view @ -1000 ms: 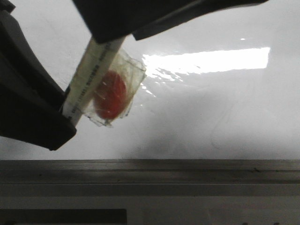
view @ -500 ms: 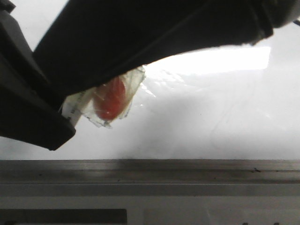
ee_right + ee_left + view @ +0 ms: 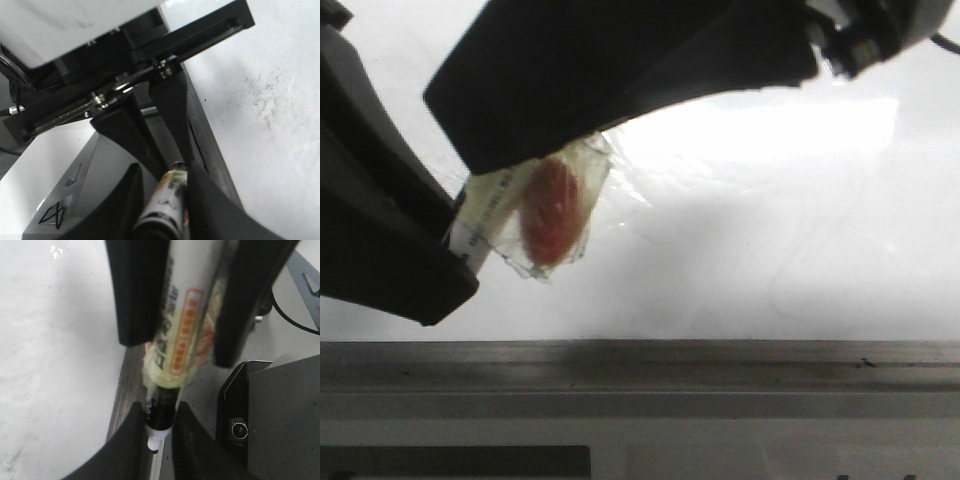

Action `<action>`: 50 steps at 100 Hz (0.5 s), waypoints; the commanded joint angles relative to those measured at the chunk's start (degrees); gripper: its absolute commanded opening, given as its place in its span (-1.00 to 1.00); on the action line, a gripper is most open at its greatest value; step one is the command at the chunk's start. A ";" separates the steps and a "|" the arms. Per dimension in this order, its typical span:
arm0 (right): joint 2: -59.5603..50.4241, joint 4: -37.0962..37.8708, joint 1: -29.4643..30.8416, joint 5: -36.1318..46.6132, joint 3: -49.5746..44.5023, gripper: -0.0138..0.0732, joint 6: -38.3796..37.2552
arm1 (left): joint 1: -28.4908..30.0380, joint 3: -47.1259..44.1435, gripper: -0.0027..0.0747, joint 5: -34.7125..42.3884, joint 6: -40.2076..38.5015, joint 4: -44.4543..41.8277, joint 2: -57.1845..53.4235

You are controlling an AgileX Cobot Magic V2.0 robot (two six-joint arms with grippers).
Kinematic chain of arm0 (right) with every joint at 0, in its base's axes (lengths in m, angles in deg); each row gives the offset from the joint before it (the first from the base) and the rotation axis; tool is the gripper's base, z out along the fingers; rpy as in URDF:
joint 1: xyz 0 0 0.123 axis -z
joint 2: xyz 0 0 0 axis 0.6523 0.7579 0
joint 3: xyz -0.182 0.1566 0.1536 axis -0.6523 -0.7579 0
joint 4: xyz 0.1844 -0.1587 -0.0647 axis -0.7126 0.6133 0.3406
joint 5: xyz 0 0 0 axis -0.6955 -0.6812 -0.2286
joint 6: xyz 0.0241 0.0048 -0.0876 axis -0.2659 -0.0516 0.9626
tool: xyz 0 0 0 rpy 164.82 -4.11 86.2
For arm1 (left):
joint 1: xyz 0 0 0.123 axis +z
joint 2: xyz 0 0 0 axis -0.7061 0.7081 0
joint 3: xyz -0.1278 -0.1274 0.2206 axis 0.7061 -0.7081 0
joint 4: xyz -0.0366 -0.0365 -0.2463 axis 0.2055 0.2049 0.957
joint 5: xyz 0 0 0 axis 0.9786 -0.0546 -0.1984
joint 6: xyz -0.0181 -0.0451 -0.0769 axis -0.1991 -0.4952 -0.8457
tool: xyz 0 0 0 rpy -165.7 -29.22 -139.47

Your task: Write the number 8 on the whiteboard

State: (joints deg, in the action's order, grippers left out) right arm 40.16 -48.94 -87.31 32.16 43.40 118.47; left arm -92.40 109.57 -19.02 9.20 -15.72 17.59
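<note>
Both clamped on 1 marker (image 3: 175, 335): right gripper (image 3: 177, 315) around barrel, left gripper (image 3: 167, 200) around its black tip, near whiteboard (image 3: 770, 230) ledge.

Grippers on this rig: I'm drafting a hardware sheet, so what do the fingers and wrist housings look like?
The right gripper has matte black, flat, block-like fingers. The left gripper has black fingers that curve and taper, under a black cross rail fixed with small silver screws. A thin black cable loops beside the left wrist. No markings are legible on either gripper.
</note>
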 commanded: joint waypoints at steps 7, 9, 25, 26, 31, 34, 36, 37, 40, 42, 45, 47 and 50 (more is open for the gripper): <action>0.50 -2.26 -0.01 -1.40 1.90 -0.78 0.49 | -0.51 2.04 -0.98 2.58 -0.16 1.78 -1.08; 0.63 -2.26 -0.01 -1.61 1.90 -0.82 0.49 | -0.51 2.04 -0.98 2.58 -0.16 1.92 -1.08; 1.15 -2.26 -0.01 -1.00 1.90 -0.82 0.59 | -0.51 2.04 -0.98 2.58 -0.16 1.92 -1.08; 1.15 -2.26 -0.01 -1.00 1.90 -0.82 0.59 | -0.51 2.04 -0.98 2.58 -0.16 1.92 -1.08; 1.02 -2.26 -0.01 -0.74 1.90 -0.82 0.59 | -0.51 2.04 -0.94 2.58 -0.16 1.92 -1.08; 0.91 -2.26 -0.01 -0.74 1.90 -0.82 0.59 | -0.51 2.04 -0.86 2.80 -0.16 1.92 -1.08; 0.91 -2.26 -0.01 -0.74 1.90 -0.82 0.59 | -0.51 2.04 -0.79 2.80 -0.16 1.92 -1.08; 0.91 -2.26 -0.01 -0.87 1.90 -0.82 0.59 | -0.51 2.04 -0.76 2.80 -0.16 1.92 -1.08; 0.91 -2.26 -0.01 -1.11 1.90 -0.82 0.59 | -0.51 2.04 -0.63 2.90 -0.16 1.92 -1.08; 0.91 -2.26 -0.01 -1.55 1.90 -0.82 0.59 | -0.51 2.04 -0.53 2.90 -0.27 1.92 -1.08; 0.91 -2.26 -0.01 -1.84 1.90 -0.82 0.59 | -0.51 2.04 -0.37 2.90 -0.43 1.92 -1.08; 0.91 -2.26 -0.01 -2.09 1.90 -0.82 0.59 | -0.51 2.04 -0.25 2.90 -0.68 2.03 -1.08; 0.91 -2.26 -0.01 -2.34 1.90 -0.81 0.59 | -0.51 2.04 -0.06 2.90 -0.92 2.04 -1.20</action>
State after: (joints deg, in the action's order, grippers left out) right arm 41.80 -49.09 -87.31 32.11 43.52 118.80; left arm -92.40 109.47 -20.43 8.46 -15.92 17.59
